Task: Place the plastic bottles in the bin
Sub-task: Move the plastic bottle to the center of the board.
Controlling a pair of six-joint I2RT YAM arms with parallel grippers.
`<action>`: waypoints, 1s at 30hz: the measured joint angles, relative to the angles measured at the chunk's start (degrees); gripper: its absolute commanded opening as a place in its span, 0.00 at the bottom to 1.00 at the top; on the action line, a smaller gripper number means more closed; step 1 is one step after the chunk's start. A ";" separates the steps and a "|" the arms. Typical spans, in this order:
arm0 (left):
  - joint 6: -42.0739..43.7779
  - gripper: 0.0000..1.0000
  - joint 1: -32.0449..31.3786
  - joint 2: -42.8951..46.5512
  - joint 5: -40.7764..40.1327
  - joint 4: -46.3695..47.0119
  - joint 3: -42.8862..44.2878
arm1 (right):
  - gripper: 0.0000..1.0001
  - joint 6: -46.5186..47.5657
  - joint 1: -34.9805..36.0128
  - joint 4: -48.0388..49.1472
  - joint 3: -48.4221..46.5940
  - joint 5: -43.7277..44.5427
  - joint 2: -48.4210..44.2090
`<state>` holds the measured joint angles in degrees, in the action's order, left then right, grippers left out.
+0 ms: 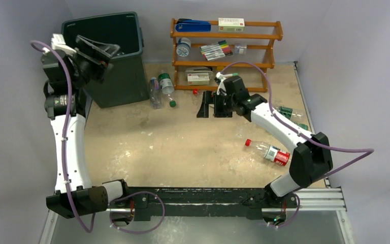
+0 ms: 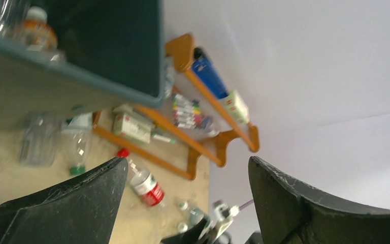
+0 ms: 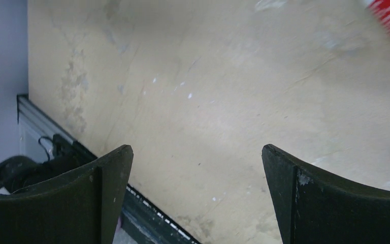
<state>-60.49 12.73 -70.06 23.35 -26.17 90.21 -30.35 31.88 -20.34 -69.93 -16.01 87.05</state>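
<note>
Top view: the left gripper [image 1: 99, 53] hangs released and empty over the bin [image 1: 127, 81]; pulling back low could catch the rim. 2 bottles [image 1: 160, 89] lie just beside the bin, 1 red-labelled bottle [image 1: 270, 152] lies well apart, and apparently 3 more lie by the right arm [image 1: 277, 122].

Left wrist: at least 1 orange-labelled bottle [image 2: 38, 30] sits inside the bin.

Right wrist: the right gripper [image 3: 197, 150] is spread wide and empty above the table [image 3: 208, 76]; round bottles may roll from a careless pinch.

The left arm [image 1: 76, 152] and right arm [image 1: 274, 122] have white links, black joints and looping purple cables [image 1: 350, 149]. Their fingers [image 3: 330, 203] are matte black.
</note>
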 measured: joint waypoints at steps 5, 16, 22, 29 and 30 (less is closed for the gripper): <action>2.12 0.88 -0.98 2.21 0.61 -0.31 -9.18 | 1.00 1.88 -6.03 -0.39 -3.13 0.04 2.10; 7.56 0.89 -1.84 6.64 2.08 -0.28 -16.50 | 1.00 2.29 -12.44 -0.07 -6.49 -0.46 6.45; 9.09 0.89 -4.66 6.62 1.95 -0.11 -20.26 | 1.00 4.85 -12.52 -1.29 -11.61 0.07 11.52; 10.71 0.89 -7.58 6.40 1.44 -0.76 -20.74 | 1.00 10.82 -13.66 -3.08 -12.61 1.20 13.97; 10.84 0.89 -7.93 6.40 1.29 -0.90 -20.74 | 1.00 11.76 -13.92 -3.04 -12.59 1.51 14.21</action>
<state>-49.65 4.80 -63.66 24.64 -27.07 69.47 -18.59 17.96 -23.38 -82.52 -14.50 101.25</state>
